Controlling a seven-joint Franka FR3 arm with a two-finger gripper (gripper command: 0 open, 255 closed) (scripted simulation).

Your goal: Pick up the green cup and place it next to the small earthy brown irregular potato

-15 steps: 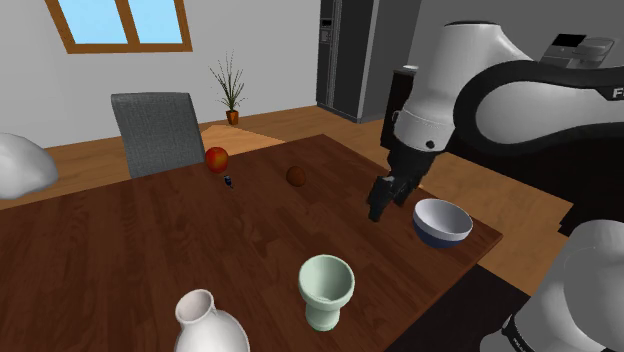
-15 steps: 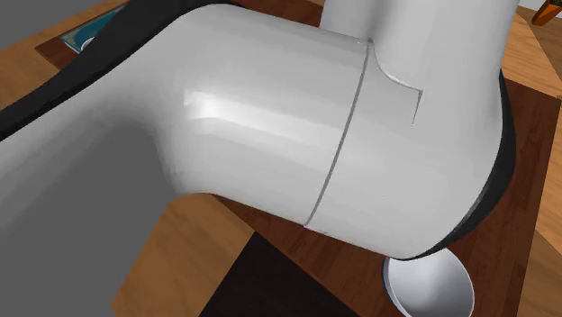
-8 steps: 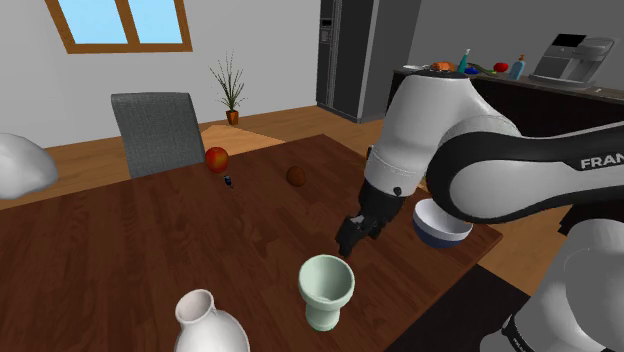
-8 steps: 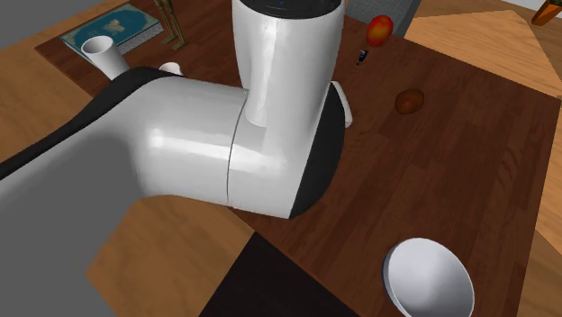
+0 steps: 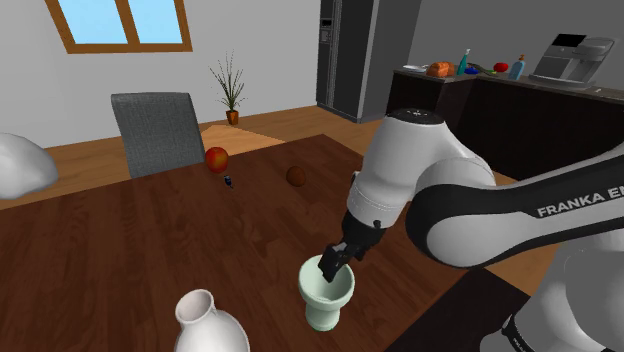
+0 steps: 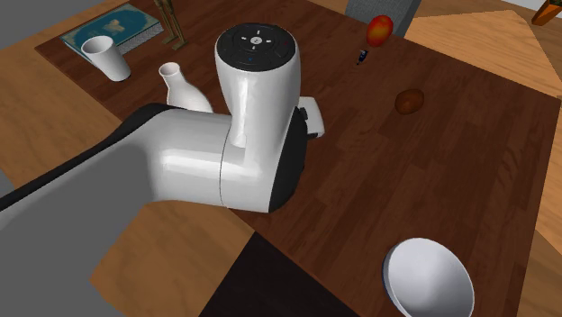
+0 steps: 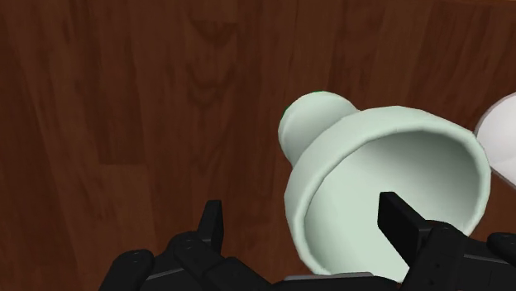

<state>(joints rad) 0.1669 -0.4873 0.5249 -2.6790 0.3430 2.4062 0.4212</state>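
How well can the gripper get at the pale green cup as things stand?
Likely yes: the open gripper hangs over the pale green cup, fingers straddling its rim, nothing between.

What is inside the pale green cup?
Smooth pale green wall of the cup, nothing visible in it; one open jaw seems to dip inside. The jaws cover the part nearest them.
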